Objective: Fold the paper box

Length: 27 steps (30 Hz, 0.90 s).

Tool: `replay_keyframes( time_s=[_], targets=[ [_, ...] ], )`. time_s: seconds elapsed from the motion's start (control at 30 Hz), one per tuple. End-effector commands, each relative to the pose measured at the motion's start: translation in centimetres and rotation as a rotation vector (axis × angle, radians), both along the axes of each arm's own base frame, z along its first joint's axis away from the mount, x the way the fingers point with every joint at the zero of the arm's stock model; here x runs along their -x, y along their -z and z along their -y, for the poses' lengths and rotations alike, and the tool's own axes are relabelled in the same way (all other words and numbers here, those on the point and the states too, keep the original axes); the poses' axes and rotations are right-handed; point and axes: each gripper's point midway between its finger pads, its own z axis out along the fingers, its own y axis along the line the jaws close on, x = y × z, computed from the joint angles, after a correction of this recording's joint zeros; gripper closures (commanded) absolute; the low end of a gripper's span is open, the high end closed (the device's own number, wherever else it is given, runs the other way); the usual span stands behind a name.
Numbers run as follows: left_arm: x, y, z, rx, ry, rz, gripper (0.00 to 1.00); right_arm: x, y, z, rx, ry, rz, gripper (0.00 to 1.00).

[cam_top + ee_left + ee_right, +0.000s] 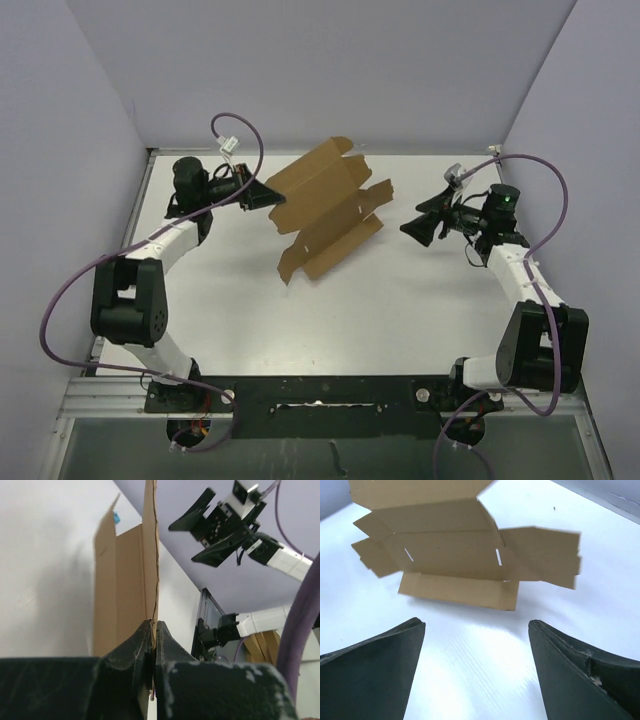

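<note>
**Task item.** The paper box [330, 205] is a brown die-cut cardboard sheet, creased but largely unfolded, with its flaps splayed. It sits at the middle of the white worktop [350, 320], towards the back wall. The right wrist view shows a shadow under its nearest panel [450, 555], and that panel's lower edge appears raised off the surface.

**Left arm.** The left gripper [270, 195] is at the box's left edge. Its fingers [135, 645] are pressed together, pinching one cardboard edge [150, 555], which runs straight up from the pinch and is seen edge-on.

**Right arm.** The right gripper [412, 230] is just right of the box and apart from it. Its fingers [380, 650] are spread wide with nothing between them, and bare worktop separates the tips from the box's nearest edge. From the left wrist view, this gripper [182, 544] shows beyond the box, clear of the cardboard.

**Edges and room.**
- The box's right-hand flaps are free and untouched.
- There is open worktop in front of the box, towards the arm bases, and to its right.
- Behind the box, the margin to the back wall is narrower.
- A small blue object [116, 517] shows past the box's far flap but is too small to identify.
</note>
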Motion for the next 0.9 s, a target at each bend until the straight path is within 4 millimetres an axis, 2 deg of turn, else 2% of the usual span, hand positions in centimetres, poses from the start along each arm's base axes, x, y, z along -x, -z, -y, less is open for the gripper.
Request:
replay_keyframes(
  time_s=[0.0,0.2,0.3,0.5,0.63,0.77,0.87],
  targets=[
    [0.6,6.2,0.1,-0.055,0.120,-0.103,1.00,0.0,2.4,1.2,0.123,-0.018,0.024,0.13],
    [-1.1,10.2,-1.0,-0.260,0.017,-0.125,1.00,-0.6,5.3,1.2,0.115,-0.028,-0.013,0.12],
    [-1.8,10.7,-1.9,-0.337,-0.040,-0.092,1.00,-1.2,6.2,1.4,0.125,-0.009,-0.029,0.12],
    [-1.7,8.6,-2.6,-0.380,-0.081,0.040,1.00,-2.2,7.8,1.0,0.146,-0.013,-0.002,0.10],
    [-1.0,8.8,-2.8,-0.415,-0.070,0.084,1.00,-3.4,8.9,-0.6,0.185,-0.056,-0.003,0.04],
    [0.0,8.5,-2.4,-0.411,-0.039,0.124,1.00,-4.3,10.4,-1.8,0.202,-0.090,-0.109,0.03],
    [0.6,7.5,-1.9,-0.402,-0.025,0.187,1.00,-4.7,11.1,-1.4,0.177,-0.066,-0.188,0.03]
  ],
)
